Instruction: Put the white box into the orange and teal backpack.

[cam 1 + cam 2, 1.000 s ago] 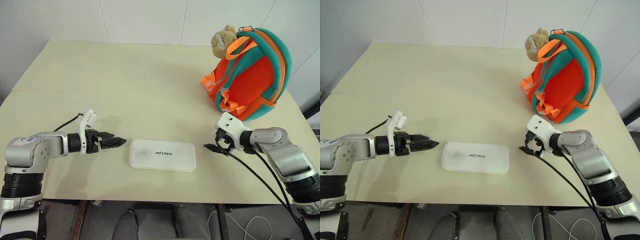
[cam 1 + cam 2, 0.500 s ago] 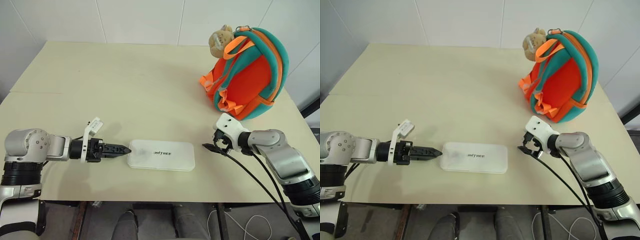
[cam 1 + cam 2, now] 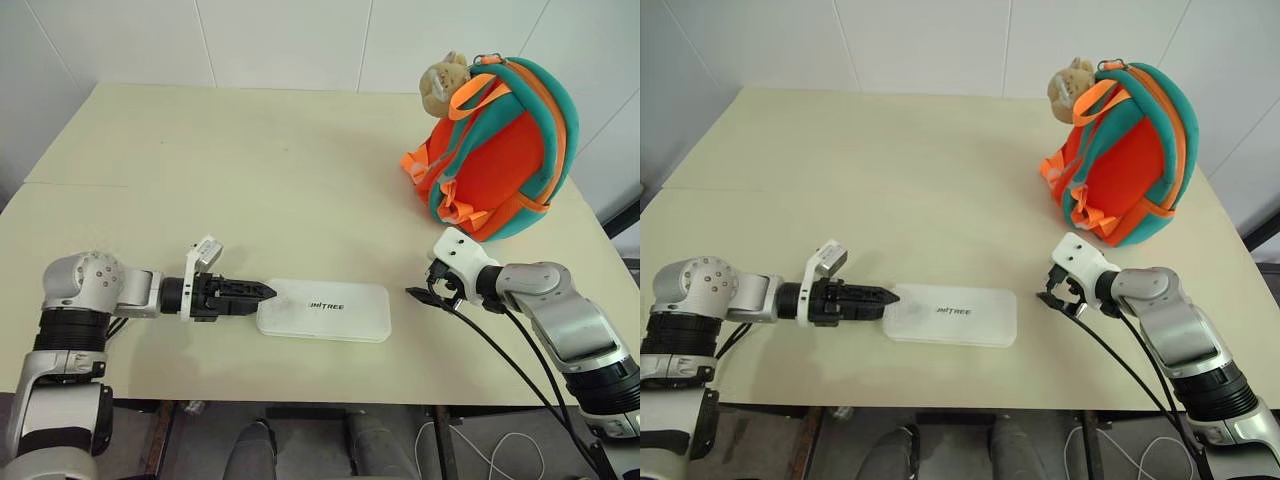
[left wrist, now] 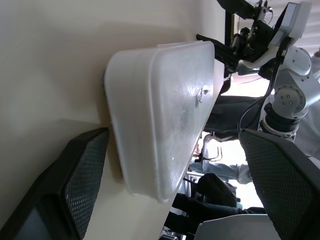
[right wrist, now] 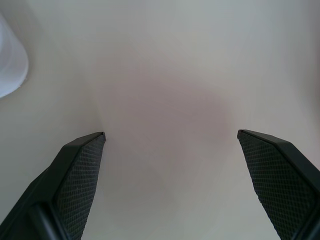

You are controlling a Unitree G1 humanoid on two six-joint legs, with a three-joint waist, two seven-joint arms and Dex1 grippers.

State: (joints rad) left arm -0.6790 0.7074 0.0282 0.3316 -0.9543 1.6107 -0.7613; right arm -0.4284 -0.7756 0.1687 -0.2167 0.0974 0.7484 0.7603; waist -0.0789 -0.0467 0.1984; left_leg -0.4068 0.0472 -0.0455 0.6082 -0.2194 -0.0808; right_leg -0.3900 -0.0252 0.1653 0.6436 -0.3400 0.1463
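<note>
Box (image 3: 324, 310) betw. L end effector (image 3: 262, 291) fingers

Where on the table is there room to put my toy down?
The table is bare across its far-left half, beyond the white box and left of the orange and teal backpack. The near edge is crowded: the left gripper at the box's end, the right gripper nearby.
</note>
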